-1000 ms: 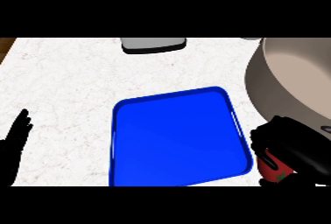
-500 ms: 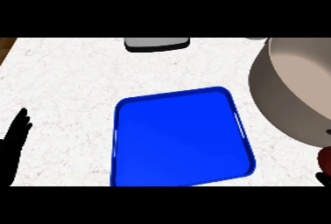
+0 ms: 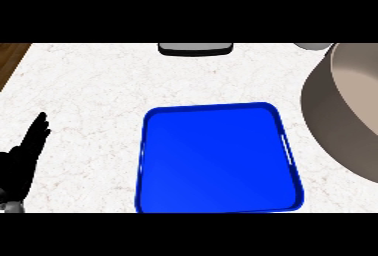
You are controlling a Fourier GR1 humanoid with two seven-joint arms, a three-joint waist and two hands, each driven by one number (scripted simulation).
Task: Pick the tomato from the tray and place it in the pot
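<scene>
The blue tray (image 3: 221,160) lies bare in the middle of the white counter, with no tomato on it. A large grey pot (image 3: 347,110) fills the right edge; only part of its wall and inside shows, and I see no tomato there. My left hand (image 3: 26,152) rests open at the left edge, fingers pointing up, well apart from the tray. Neither my right hand nor the tomato shows anywhere in the view.
A dark grey object (image 3: 196,48) sits at the counter's far edge, top centre. A pale object (image 3: 314,46) peeks in beside the pot's top. Brown floor (image 3: 11,55) shows beyond the counter's left corner.
My right hand, shut on the red tomato at the lower right a second ago, has slid out of view to the right. The view shifted slightly left.
</scene>
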